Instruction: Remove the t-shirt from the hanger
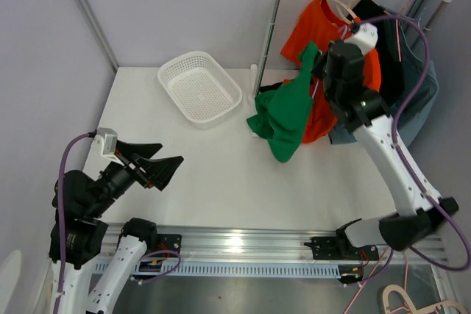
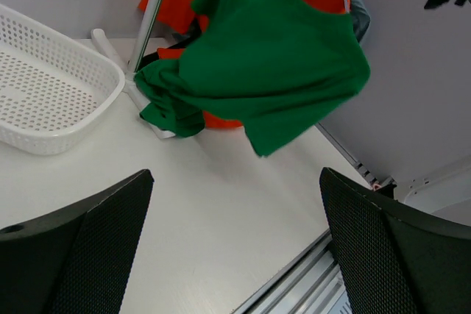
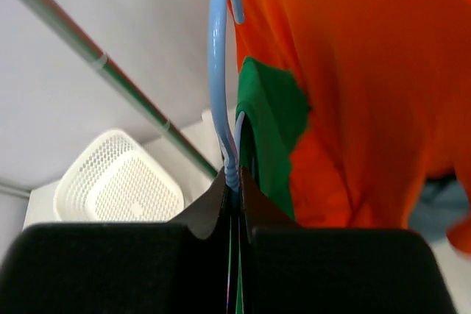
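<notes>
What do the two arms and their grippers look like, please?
The left arm and right arm have white link shells and black joint housings. A purple cable loops along each. A small grey box tops the left wrist. The left gripper has broad, tapering black fingers with a fine dimpled texture; the right gripper looks the same matte black.

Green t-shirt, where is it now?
In the top view, the green t-shirt hangs right of centre, on the hanger pinched in the right gripper, in front of the orange shirt and right of the white basket.
</notes>
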`<state>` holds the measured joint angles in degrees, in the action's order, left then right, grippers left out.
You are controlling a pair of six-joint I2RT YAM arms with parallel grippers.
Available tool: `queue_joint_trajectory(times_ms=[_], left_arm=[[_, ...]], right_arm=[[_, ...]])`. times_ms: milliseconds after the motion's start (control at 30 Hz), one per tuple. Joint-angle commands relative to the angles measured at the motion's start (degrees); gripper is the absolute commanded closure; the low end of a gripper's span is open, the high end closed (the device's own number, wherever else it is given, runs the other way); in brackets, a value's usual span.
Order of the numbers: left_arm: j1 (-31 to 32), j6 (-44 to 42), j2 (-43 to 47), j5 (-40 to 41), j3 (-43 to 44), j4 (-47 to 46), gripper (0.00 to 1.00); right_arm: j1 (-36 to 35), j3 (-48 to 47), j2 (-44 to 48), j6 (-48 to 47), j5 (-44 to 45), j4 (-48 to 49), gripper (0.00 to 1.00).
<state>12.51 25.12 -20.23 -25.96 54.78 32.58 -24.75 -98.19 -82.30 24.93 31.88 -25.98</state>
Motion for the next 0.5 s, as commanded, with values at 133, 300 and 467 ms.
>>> queue_joint_trajectory(times_ms=[133,300,467], left_arm=[[4.61,-2.01,-8.58,2.04,5.76,-1.91,0.00],[37.85,-8.67,-22.70,35.89,14.46,-1.90,0.01],[60.35,-13.44,-35.74,56.37,20.88,-2.87,0.01]], right_arm=[[-7.05,15.66,12.96,13.30,10.31,-0.65,1.00],[-9.70,14.26,9.45,13.83,9.87,-2.93,1.00],[-10.93,12.15,8.74,13.74,7.94,-2.15,1.00]])
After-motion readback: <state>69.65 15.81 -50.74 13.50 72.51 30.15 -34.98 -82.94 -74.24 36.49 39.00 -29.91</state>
